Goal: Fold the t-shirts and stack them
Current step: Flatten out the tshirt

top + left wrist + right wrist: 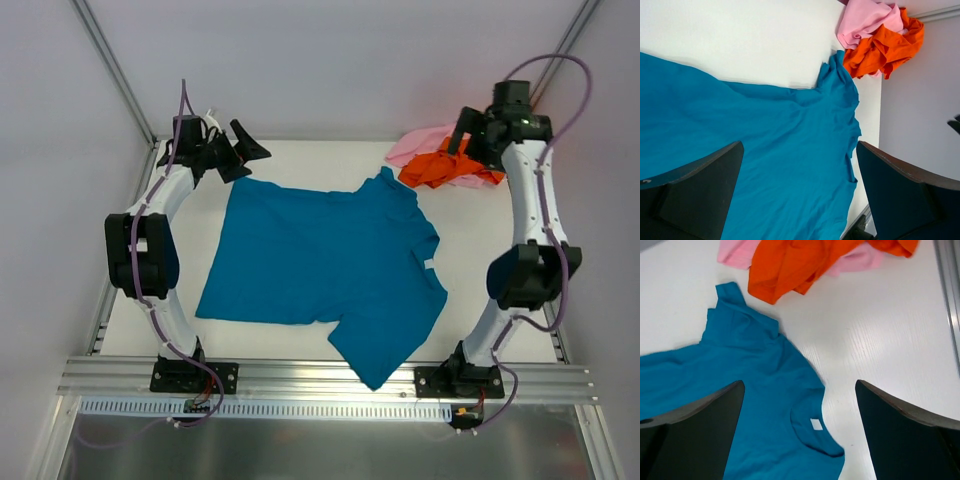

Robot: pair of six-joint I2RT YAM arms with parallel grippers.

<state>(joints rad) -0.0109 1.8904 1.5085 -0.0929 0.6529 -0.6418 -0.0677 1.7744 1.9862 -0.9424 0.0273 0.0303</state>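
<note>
Overhead, two wrists; shared teal t-shirt

One spread t-shirt flat on the table, two crumpled t-shirts heaped at its far right corner

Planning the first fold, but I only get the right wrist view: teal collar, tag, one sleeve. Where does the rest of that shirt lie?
Observer: The teal t-shirt is spread out, with its hem toward the left arm's side.
Operator: And the other sleeve?
Observer: The near sleeve points toward you, its tip reaching the near rail.
Operator: Where's the left claw?
Observer: The left claw is open and hovers by the hem's far corner.
</note>
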